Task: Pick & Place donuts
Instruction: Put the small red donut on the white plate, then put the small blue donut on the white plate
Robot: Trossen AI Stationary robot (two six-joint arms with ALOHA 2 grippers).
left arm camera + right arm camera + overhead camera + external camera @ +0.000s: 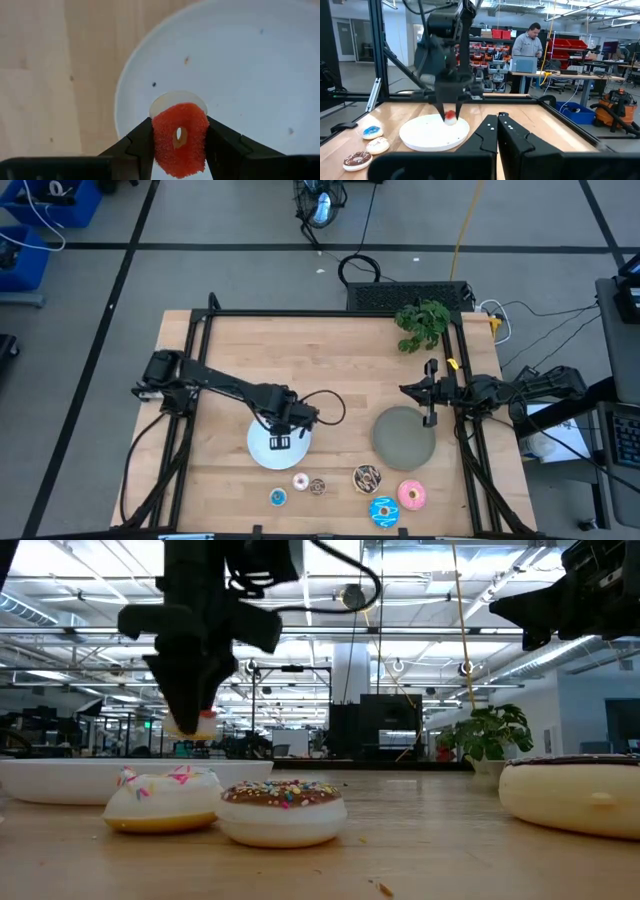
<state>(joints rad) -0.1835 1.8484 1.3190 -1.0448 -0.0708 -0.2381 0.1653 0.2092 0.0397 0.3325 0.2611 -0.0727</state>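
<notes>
the left gripper (179, 145) hangs over the white plate (262, 452), its fingers (137, 147) clamped on a tiny red donut (180, 139) held roughly flat, clear of the plate. released from there, i judge the ring could drop flat onto the plate, or cling to one finger. the other donuts (385, 510) lie on the counter at about five o'clock from the plate. the right gripper (496, 131) waits at about one o'clock from the grey plate (395, 442), fingers together and empty. no readable writing or brand shows.
</notes>
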